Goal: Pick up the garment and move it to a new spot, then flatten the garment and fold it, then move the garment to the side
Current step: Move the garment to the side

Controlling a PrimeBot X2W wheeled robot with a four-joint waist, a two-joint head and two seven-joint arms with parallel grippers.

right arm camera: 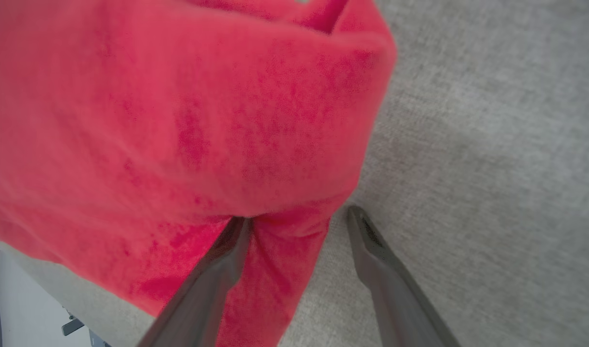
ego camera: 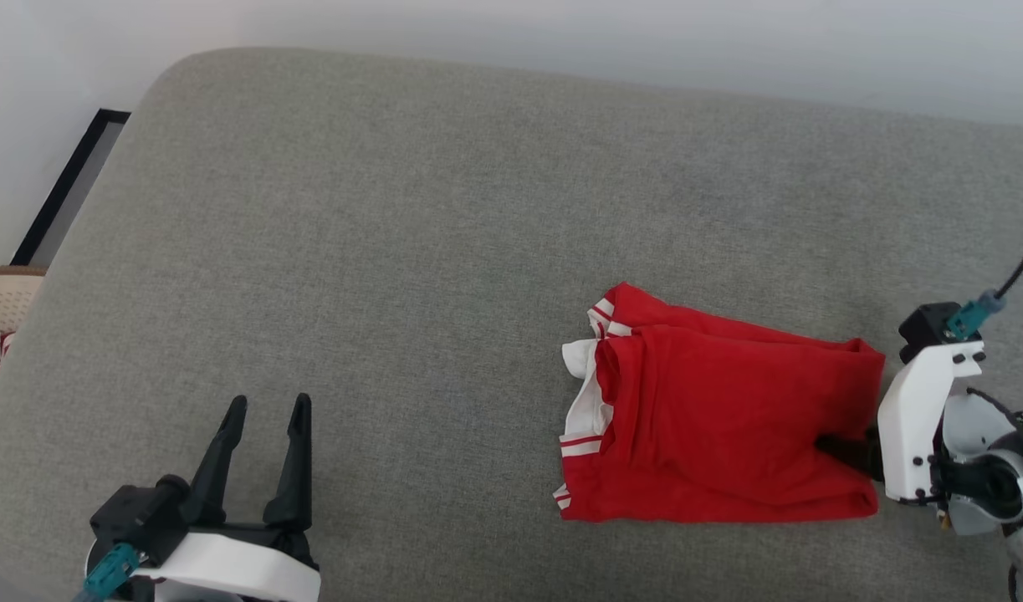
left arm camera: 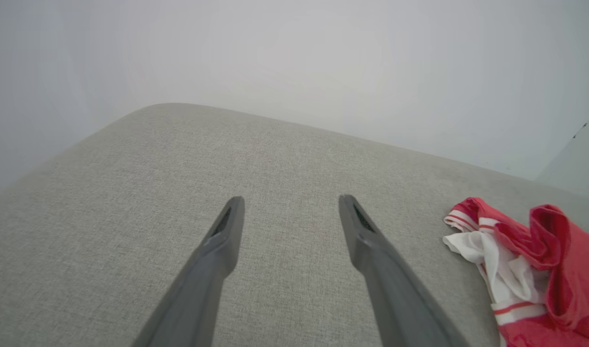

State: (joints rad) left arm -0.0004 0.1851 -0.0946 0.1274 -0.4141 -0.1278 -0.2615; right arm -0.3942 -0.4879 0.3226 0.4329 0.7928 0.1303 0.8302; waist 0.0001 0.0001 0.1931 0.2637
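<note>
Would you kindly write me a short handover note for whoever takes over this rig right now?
Left gripper: open, empty, over the grey cushion, well apart from the garment.
Right gripper: open, at the garment's right edge, one fingertip hidden under a red fold, the other on bare cushion.
Garment: a compact folded rectangle on the cushion's right part, with white striped-trim sleeves at its left end; no lettering visible.
Done: flattening and folding, judging by its shape.
Left: probably close on that edge and move the garment aside.
</note>
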